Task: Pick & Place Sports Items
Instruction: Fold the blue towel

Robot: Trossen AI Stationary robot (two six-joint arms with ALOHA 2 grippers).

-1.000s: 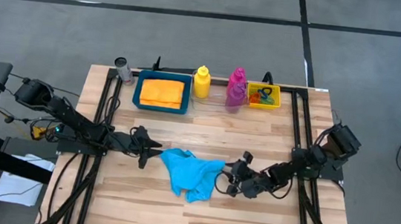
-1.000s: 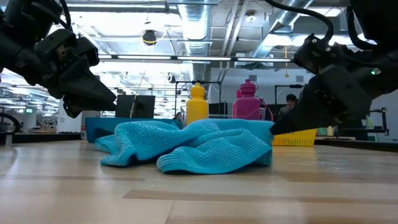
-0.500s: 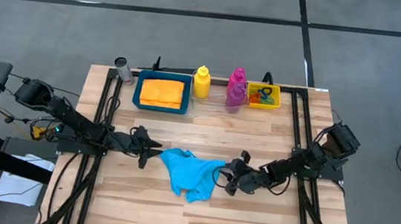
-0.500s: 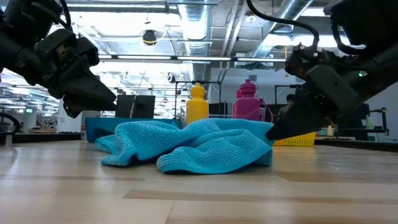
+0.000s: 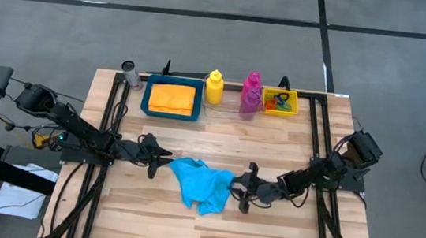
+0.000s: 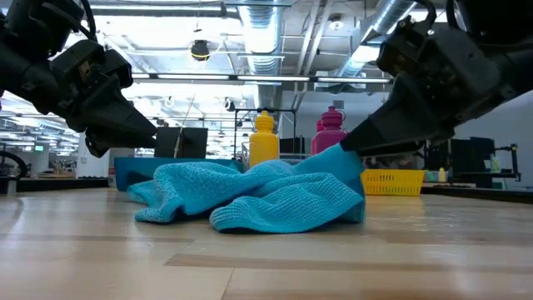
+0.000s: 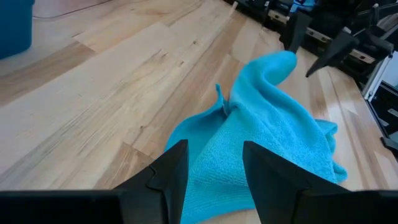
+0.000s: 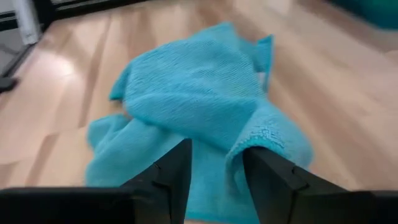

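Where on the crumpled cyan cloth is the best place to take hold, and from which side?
Probably the raised corner on the cyan cloth's right edge, approached from the right: it stands up off the table, so fingers can close around it. The right end effector is already at that edge, jaws apart.

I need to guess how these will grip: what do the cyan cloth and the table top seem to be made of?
Cyan cloth: soft looped terry or microfibre by its nubbly matte weave and limp folds. Table top: pale wood planks, smooth with a slight sheen, showing grain and seams.
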